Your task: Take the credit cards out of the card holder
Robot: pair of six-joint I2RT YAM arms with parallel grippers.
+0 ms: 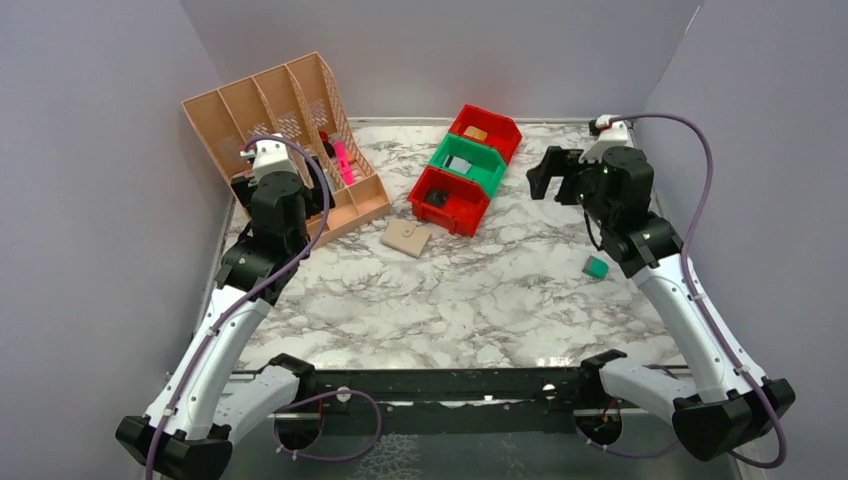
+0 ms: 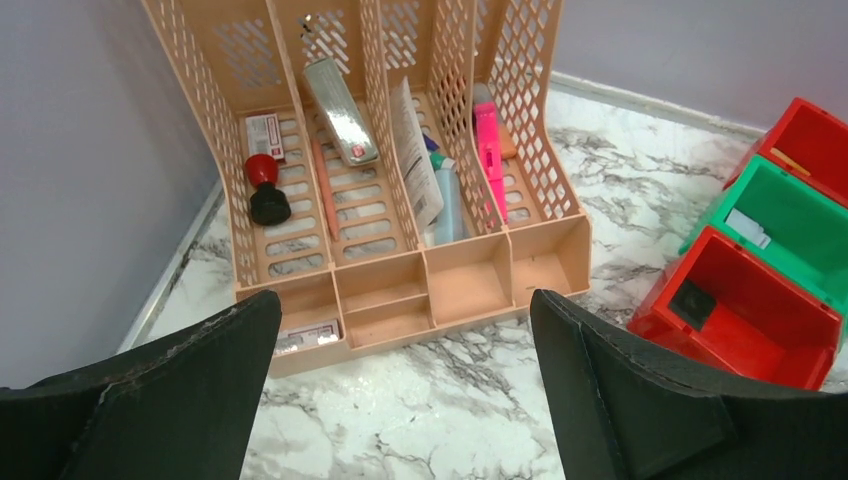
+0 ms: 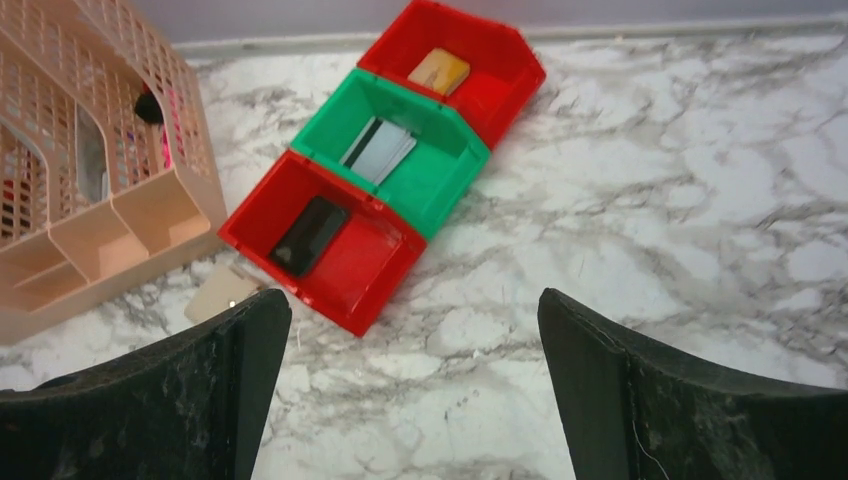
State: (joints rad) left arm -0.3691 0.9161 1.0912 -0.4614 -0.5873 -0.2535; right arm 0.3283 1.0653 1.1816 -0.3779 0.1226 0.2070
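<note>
The card holder is a small tan wallet lying flat and closed on the marble table, just in front of the near red bin. In the right wrist view only a tan corner of the card holder shows past my left finger. No credit cards show on it; its inside is hidden. My right gripper hangs open and empty above the table, to the right of the bins. Over by the peach organizer, my left gripper is also open, with nothing held between its fingers.
A peach desk organizer with pens and small items stands at the back left. A near red bin holding a black item, a green bin with grey cards and a far red bin form a diagonal row. A small teal block lies near the right arm.
</note>
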